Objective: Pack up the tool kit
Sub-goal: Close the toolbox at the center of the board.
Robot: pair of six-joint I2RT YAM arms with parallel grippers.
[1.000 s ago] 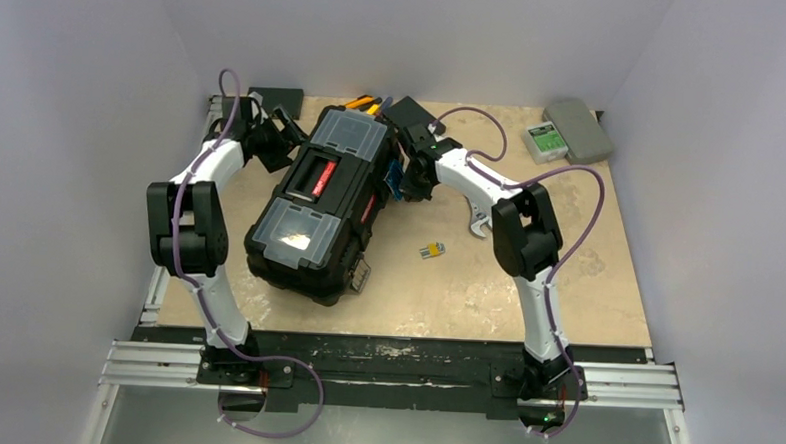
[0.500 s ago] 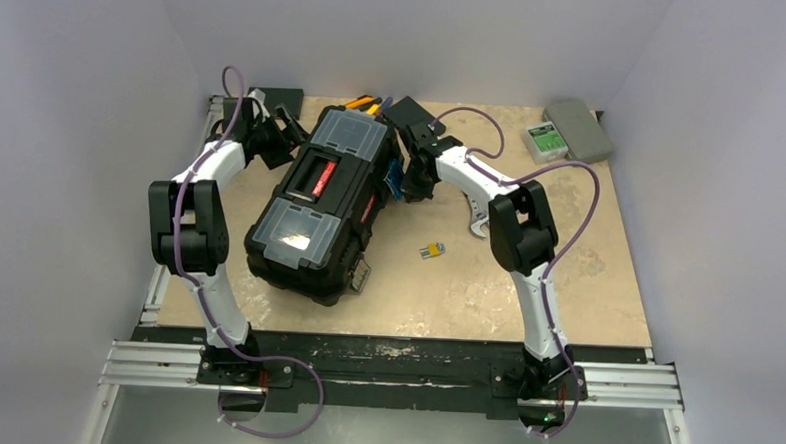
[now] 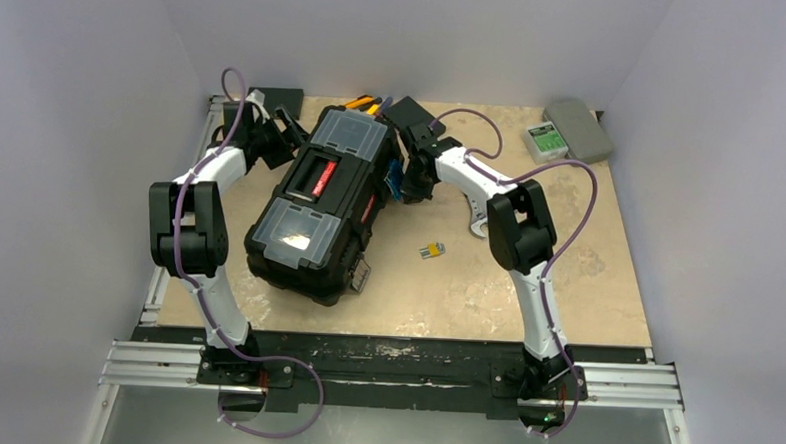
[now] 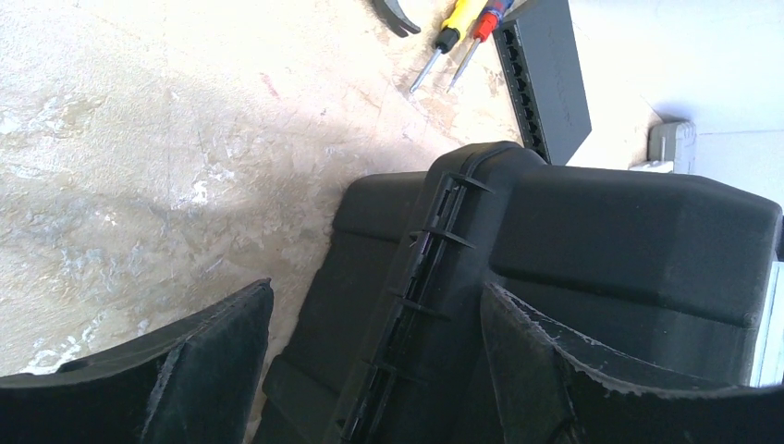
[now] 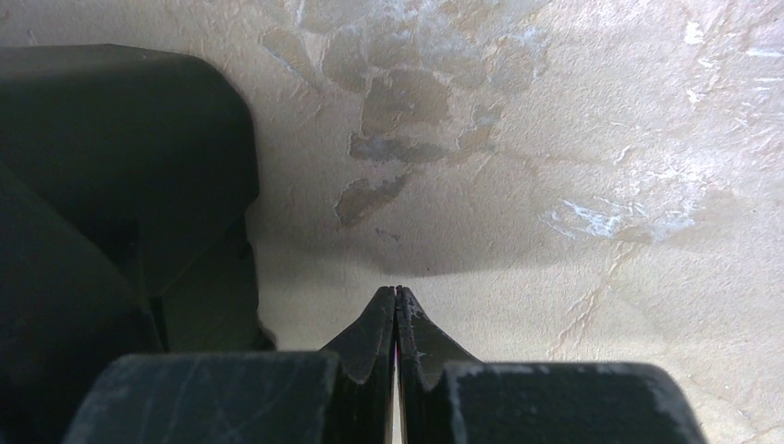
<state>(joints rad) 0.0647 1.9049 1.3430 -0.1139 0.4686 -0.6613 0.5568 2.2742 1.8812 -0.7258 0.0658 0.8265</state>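
Two tools flank the large black plastic toolbox (image 3: pixel 315 204), apparently to brace it: left tool (image 4: pixel 374 294) spread astride its corner, right tool (image 5: pixel 396 294) pressed together, empty.

Closed right gripper (image 5: pixel 396 292) beside black toolbox (image 5: pixel 111 166), over mottled beige table (image 5: pixel 573 139).
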